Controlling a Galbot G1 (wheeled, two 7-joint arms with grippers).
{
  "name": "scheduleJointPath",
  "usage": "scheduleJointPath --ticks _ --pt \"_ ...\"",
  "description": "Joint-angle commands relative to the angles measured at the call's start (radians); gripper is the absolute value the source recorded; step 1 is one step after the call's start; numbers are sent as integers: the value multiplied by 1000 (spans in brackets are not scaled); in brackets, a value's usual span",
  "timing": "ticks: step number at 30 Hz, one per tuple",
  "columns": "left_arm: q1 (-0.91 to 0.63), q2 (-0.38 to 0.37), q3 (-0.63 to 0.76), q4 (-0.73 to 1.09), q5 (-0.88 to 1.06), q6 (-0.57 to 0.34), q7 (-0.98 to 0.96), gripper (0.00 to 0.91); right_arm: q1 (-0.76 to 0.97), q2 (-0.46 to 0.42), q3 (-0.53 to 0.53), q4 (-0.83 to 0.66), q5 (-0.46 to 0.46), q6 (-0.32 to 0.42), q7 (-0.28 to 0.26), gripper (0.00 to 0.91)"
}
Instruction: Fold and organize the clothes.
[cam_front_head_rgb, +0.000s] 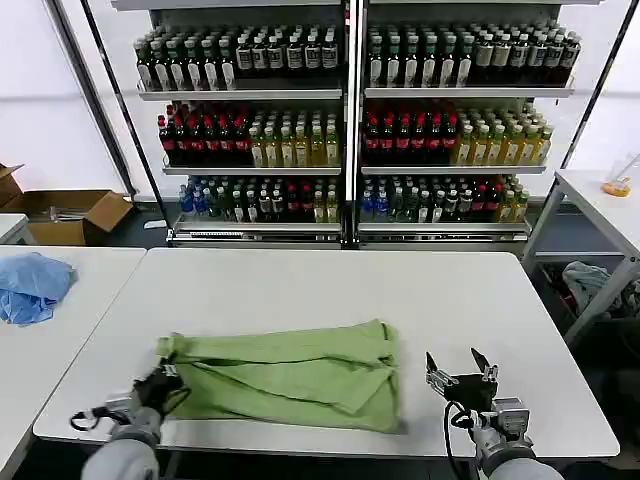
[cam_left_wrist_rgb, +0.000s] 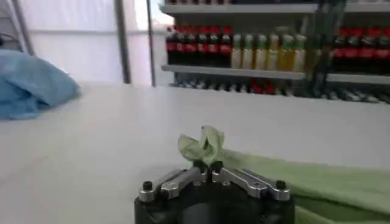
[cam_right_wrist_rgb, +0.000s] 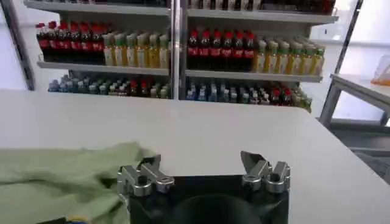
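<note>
The soft light green cotton shirt is lying partly folded near the white bench's front edge. The left gripper is pinching its left corner with closed fingers; the right gripper is waiting beside it, fingers spread. Next likely comes carrying that corner across.

Bright, even indoor light, coming mostly from the pale translucent wall panels at upper left and right of the head view. Smooth white rectangular table top reads near overexposed, with soft weak shadows under the crumpled light green cotton shirt. Mild wide-angle bending: dark shelf uprights lean at the frame edges. Left wrist view is soft, with the rows of coloured drink bottles across its top blurred. Right wrist view sharper; green cloth at lower left smeared.
</note>
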Motion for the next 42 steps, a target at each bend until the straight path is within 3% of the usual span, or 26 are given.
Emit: scheduleJointPath --ticks 1,7,12,18,23,36,37,38,42 --pt "-12 219 -300 20 -230 1 23 30 9 -3 -3 -5 8 1 -1 907" --pt "-37 131 -195 -177 -530 41 75 30 7 -4 -2 -7 7 1 -1 907" --pt "-44 17 -39 -270 -628 46 102 30 6 -8 3 -16 7 1 -2 907" --pt "-91 -81 135 -234 -640 38 102 30 12 -8 1 -21 5 0 -2 907" --pt "-127 -115 233 -187 -627 33 102 30 13 -12 2 -27 5 1 -3 907" --pt "-193 -169 321 -55 -523 41 115 40 12 -8 6 -28 5 4 -5 907" --pt "-192 -169 325 -59 -507 41 126 605 12 -8 6 -28 5 4 -5 907" --pt "-192 -169 328 -66 -490 44 138 907 11 -8 6 -29 4 4 -6 907" --pt "-192 -168 329 -93 -480 46 178 907 12 -8 3 -29 3 5 -7 907"
